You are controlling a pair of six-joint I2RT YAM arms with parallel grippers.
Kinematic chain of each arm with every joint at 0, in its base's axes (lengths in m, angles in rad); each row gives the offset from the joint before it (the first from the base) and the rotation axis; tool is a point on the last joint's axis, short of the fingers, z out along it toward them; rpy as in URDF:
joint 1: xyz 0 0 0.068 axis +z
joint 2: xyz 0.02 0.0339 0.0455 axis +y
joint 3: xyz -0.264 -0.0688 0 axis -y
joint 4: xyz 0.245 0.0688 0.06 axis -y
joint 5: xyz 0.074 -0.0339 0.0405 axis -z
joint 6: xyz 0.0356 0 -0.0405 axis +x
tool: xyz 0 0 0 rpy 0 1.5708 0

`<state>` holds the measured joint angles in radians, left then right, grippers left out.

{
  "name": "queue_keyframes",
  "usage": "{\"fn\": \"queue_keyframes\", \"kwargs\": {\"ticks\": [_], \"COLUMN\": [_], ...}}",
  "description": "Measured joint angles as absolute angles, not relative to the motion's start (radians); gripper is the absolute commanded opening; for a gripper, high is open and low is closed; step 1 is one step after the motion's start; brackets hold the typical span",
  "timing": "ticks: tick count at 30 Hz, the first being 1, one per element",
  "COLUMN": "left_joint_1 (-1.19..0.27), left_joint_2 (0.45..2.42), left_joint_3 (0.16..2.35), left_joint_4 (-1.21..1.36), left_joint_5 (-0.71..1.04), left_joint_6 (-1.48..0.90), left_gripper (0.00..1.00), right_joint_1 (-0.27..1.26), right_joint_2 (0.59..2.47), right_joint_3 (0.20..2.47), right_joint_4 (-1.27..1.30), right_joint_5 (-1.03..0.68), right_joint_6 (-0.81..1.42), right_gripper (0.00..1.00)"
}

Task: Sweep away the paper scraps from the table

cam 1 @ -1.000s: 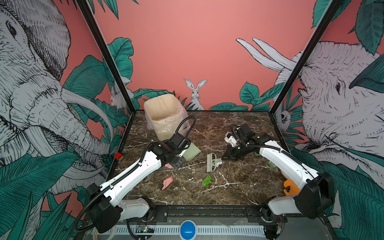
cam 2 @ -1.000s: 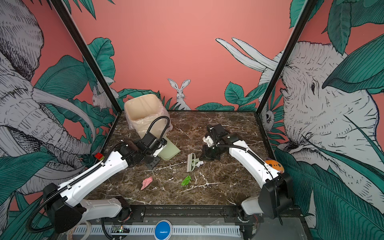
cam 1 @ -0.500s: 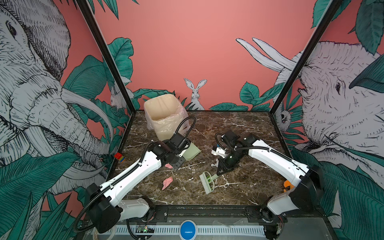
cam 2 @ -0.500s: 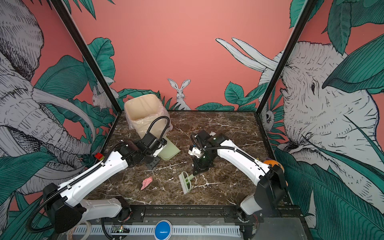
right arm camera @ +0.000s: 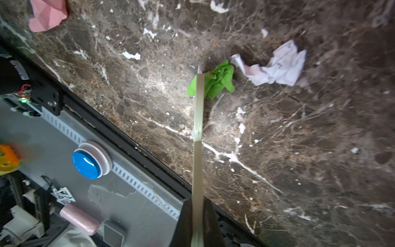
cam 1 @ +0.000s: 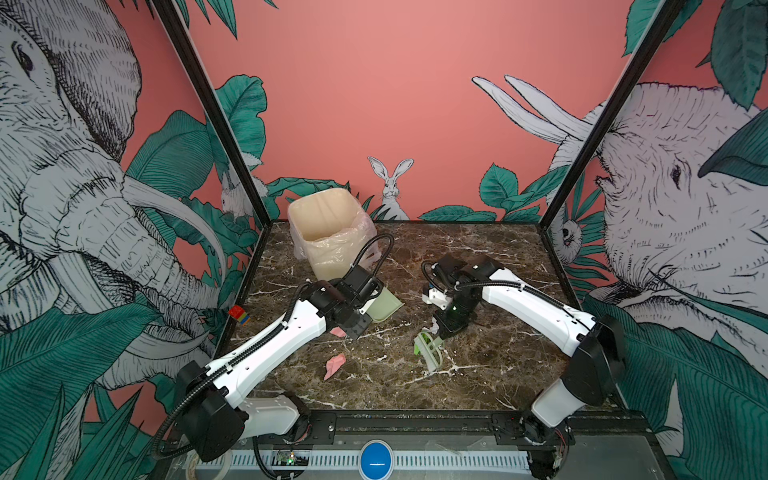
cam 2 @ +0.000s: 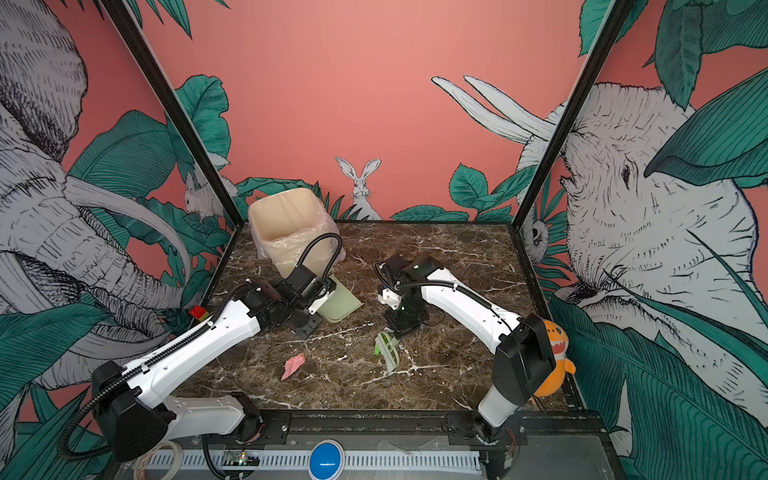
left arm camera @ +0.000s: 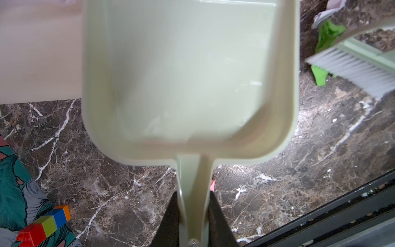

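Right gripper (right arm camera: 197, 203) is closed on the thin handle of a pale green brush (right arm camera: 197, 128), with both fingers pressed flat against it. Left gripper (left arm camera: 193, 196) is clamped in the same way on the handle of a pale green dustpan (left arm camera: 181, 74), and nothing lies in the pan.

Four paper scraps lie on the table (cam 1: 498, 353), toward its front half. The green scrap (right arm camera: 218, 81) is at the far end of the brush, and the bristles (left arm camera: 352, 70) stand on it, so green paper shows on both sides of them. The white scrap (right arm camera: 277, 66) is just beside the green one, almost touching it. In both top views it sits below the right gripper (cam 1: 446, 328). One pink scrap (cam 1: 334, 365) lies alone, well apart from the others, nearer to the left arm and the front edge, and another is under the left gripper.

The dustpan (cam 1: 384, 307) is between the brush (cam 1: 430, 353) and a beige bin (cam 1: 328, 232) with a plastic liner, which stands in the back left corner. I cannot tell whether the front lip of the pan touches the table.

At the side edges of the table, coloured toy bricks (left arm camera: 44, 224) are on the left, and an orange plush toy (cam 2: 555, 357) is behind the right arm.
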<state>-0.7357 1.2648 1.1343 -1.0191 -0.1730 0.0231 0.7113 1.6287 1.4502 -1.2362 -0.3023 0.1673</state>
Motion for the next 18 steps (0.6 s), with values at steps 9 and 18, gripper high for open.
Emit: {"fn": "queue_keyframes", "kwargs": {"ticks": [9, 18], "left_joint_1": [-0.736, -0.77], "left_joint_2": [1.265, 1.301], "left_joint_3": [1.131, 1.073], "left_joint_4": [-1.017, -0.978], "left_joint_5": [-0.134, -0.045], "left_joint_6": [0.022, -0.002], "left_gripper": [0.11, 0.11], "right_joint_1": [0.642, 0.619], "right_joint_2": [1.654, 1.657], "right_joint_3": [1.597, 1.782], "right_joint_4": [-1.287, -1.419], "right_joint_5": [-0.213, -0.124], "right_joint_6": [0.124, 0.092], "right_gripper": [0.0, 0.0]}}
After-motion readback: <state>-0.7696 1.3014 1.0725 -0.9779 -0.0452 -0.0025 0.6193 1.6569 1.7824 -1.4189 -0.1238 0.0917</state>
